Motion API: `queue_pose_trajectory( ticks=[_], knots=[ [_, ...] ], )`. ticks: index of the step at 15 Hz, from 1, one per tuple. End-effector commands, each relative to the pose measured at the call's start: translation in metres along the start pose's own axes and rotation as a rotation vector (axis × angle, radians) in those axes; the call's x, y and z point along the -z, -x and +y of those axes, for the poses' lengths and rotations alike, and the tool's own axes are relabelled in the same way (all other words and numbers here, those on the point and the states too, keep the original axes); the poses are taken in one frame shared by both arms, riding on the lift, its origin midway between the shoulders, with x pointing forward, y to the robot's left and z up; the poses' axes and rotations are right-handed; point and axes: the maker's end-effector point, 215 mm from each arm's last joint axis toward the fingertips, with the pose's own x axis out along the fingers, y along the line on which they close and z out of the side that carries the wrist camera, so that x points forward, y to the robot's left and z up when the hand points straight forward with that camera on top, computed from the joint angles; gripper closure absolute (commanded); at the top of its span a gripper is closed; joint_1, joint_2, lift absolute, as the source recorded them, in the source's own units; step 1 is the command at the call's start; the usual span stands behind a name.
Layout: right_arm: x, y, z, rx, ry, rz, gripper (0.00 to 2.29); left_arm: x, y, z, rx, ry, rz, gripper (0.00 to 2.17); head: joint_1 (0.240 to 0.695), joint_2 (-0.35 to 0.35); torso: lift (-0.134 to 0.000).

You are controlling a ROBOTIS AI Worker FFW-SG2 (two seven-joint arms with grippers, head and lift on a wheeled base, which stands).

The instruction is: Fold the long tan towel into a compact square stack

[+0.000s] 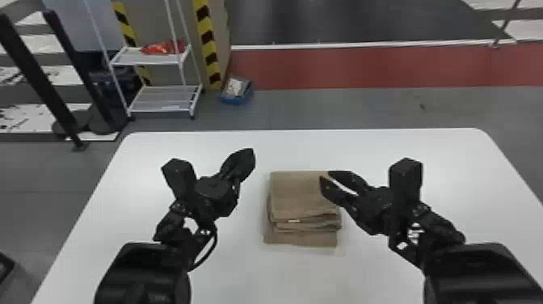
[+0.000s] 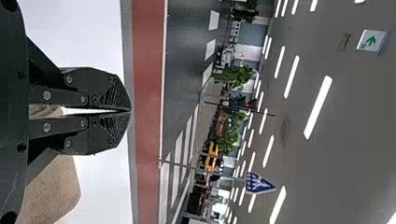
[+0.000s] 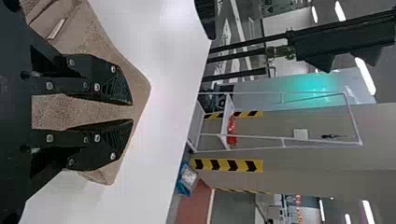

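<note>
The tan towel (image 1: 303, 194) lies folded into a layered, roughly square stack at the table's middle, its lowest layer jutting out on the near side. Left of the stack, apart from it, my left gripper (image 1: 249, 155) is held with its fingers together; in the left wrist view the left gripper (image 2: 130, 111) is shut, a towel corner (image 2: 56, 191) beside it. My right gripper (image 1: 324, 175) is over the stack's right part, fingers parted. In the right wrist view the right gripper (image 3: 132, 112) is open, with the towel (image 3: 135, 81) showing between and around its fingers.
The white table (image 1: 363, 149) extends around the towel on all sides. Beyond its far edge stand a white wire shelf (image 1: 161, 99) at the left and a blue box (image 1: 236, 91) on the floor.
</note>
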Motion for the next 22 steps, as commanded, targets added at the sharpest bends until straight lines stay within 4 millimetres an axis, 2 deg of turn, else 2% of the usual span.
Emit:
queue_pose_trajectory(
  ticks=[1, 3, 4, 5, 6, 7, 8, 9, 10, 11, 13, 14, 16, 19, 22],
  knots=[
    [-0.029, 0.05, 0.002, 0.108, 0.025, -0.082, 0.04, -0.025, 0.009, -0.008, -0.015, -0.056, -0.052, 0.05, 0.695, 0.074, -0.057],
    [-0.055, 0.105, -0.004, 0.2, 0.029, -0.197, 0.06, -0.053, 0.018, -0.008, -0.07, -0.16, -0.099, 0.03, 0.695, 0.057, -0.057],
    [-0.071, 0.139, -0.011, 0.255, 0.044, -0.264, 0.06, -0.059, 0.025, -0.002, -0.102, -0.167, -0.108, 0.03, 0.695, 0.041, -0.057],
    [-0.09, 0.172, -0.012, 0.296, 0.08, -0.341, 0.06, -0.062, 0.04, 0.011, -0.133, -0.169, -0.106, 0.03, 0.695, 0.029, -0.057],
    [-0.1, 0.197, -0.011, 0.338, 0.11, -0.402, 0.06, -0.062, 0.063, 0.026, -0.175, -0.157, -0.094, 0.03, 0.695, 0.016, -0.057],
    [-0.1, 0.207, -0.013, 0.349, 0.092, -0.426, 0.06, -0.059, 0.101, 0.05, -0.244, -0.129, -0.068, 0.03, 0.695, 0.008, -0.057],
    [-0.091, 0.205, -0.013, 0.346, 0.077, -0.408, 0.06, -0.059, 0.142, 0.068, -0.303, -0.115, -0.062, 0.03, 0.695, 0.009, -0.057],
    [-0.085, 0.206, -0.01, 0.344, 0.07, -0.394, 0.06, -0.06, 0.168, 0.075, -0.355, -0.111, -0.064, 0.04, 0.695, 0.023, -0.057],
    [-0.083, 0.212, -0.007, 0.346, 0.071, -0.39, 0.06, -0.066, 0.179, 0.073, -0.376, -0.117, -0.089, 0.04, 0.695, 0.05, -0.057],
    [-0.083, 0.219, -0.007, 0.355, 0.069, -0.388, 0.07, -0.067, 0.185, 0.068, -0.379, -0.142, -0.091, 0.04, 0.695, 0.104, -0.057],
    [-0.075, 0.226, -0.013, 0.371, 0.041, -0.349, 0.07, -0.065, 0.2, 0.058, -0.375, -0.159, -0.069, 0.04, 0.695, 0.122, -0.057],
    [-0.065, 0.231, -0.014, 0.377, -0.006, -0.328, 0.07, -0.067, 0.21, 0.054, -0.388, -0.161, -0.077, 0.04, 0.695, 0.12, -0.057],
    [-0.037, 0.225, -0.009, 0.371, -0.098, -0.259, 0.07, -0.079, 0.223, 0.043, -0.394, -0.174, -0.145, 0.04, 0.695, 0.11, -0.057],
    [-0.007, 0.21, 0.014, 0.359, -0.178, -0.166, 0.07, -0.074, 0.23, 0.034, -0.385, -0.179, -0.169, 0.04, 0.695, 0.112, -0.057],
    [-0.006, 0.197, 0.039, 0.334, -0.17, -0.143, 0.07, -0.067, 0.226, 0.019, -0.358, -0.176, -0.157, 0.04, 0.695, 0.136, -0.057]
  ],
)
